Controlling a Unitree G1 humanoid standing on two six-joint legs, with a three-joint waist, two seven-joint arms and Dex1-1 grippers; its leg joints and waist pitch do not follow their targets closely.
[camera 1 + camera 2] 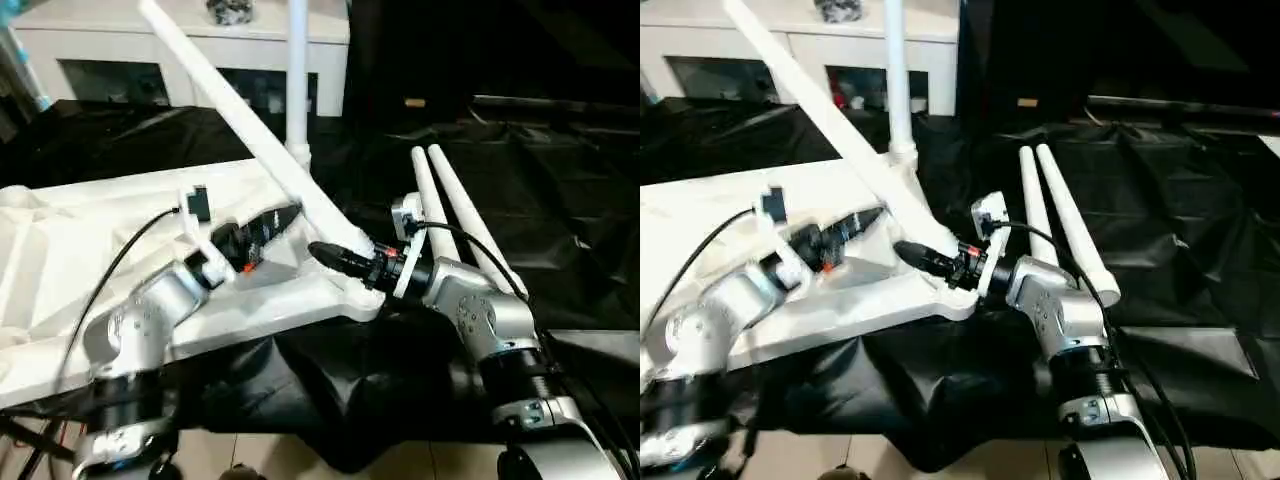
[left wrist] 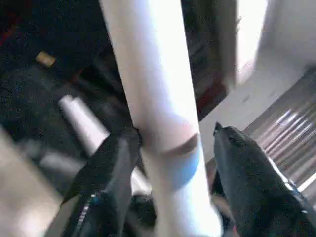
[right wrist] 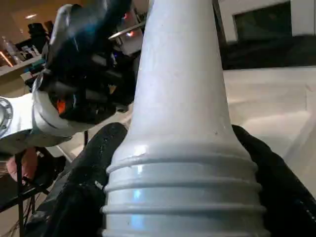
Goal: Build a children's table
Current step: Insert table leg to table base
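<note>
The children's table top (image 1: 60,260) lies underside up on the black-draped work table. One white leg (image 1: 297,70) stands upright in the far corner socket. A second leg (image 1: 230,100) leans up and to the left from above the near right corner socket (image 1: 350,295). My left gripper (image 1: 285,218) is open around this tilted leg, with one finger (image 2: 116,163) touching it and the other (image 2: 247,168) a little apart. At the leg's ribbed base (image 3: 182,192), my right gripper (image 1: 330,255) is shut on it from both sides. Two loose legs (image 1: 455,215) lie side by side on the cloth to the right.
A white cabinet with glass doors (image 1: 150,50) stands behind the work table. Wrinkled black cloth (image 1: 570,220) covers the table to the right of the loose legs. The work table's front edge and the tiled floor (image 1: 300,462) are just below the table top.
</note>
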